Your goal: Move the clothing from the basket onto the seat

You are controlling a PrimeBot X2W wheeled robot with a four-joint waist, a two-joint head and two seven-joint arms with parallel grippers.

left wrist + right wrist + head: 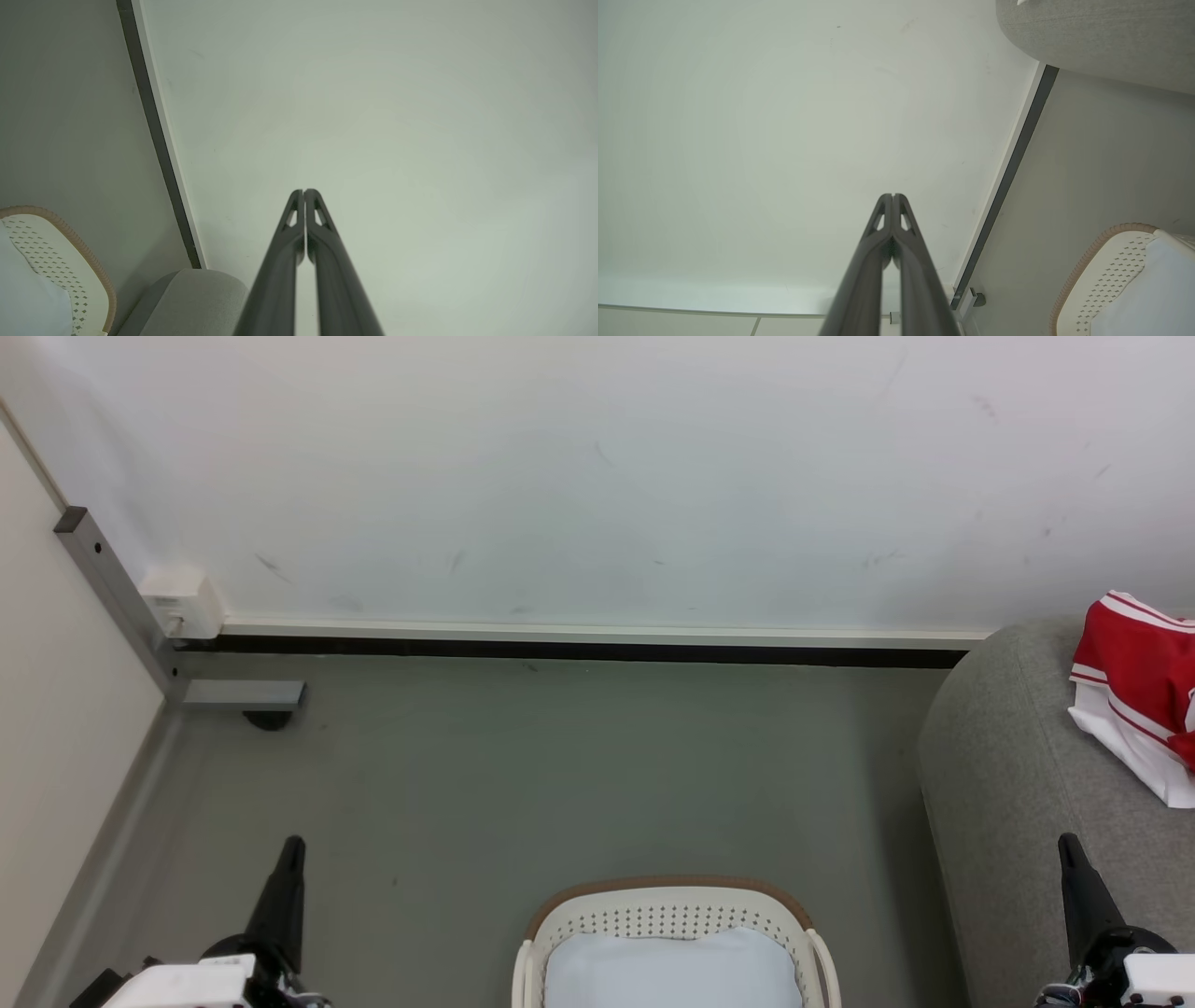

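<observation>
On the seat (pixel 1008 756), clothing (pixel 1134 663) slantwise, left end effector (pixel 304 191), right end effector (pixel 893 196) closed, empty

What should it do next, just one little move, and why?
Probably tilt the head down to check the basket. Its visible part holds a white pad and no red; the clothing lies on the sofa, and the left gripper and right gripper are shut, empty.

Basket (pixel 667 884) at 6 o'clock holds a pad (pixel 672 975); sofa (pixel 999 784) at 3 o'clock carries the clothing (pixel 1130 663).
</observation>
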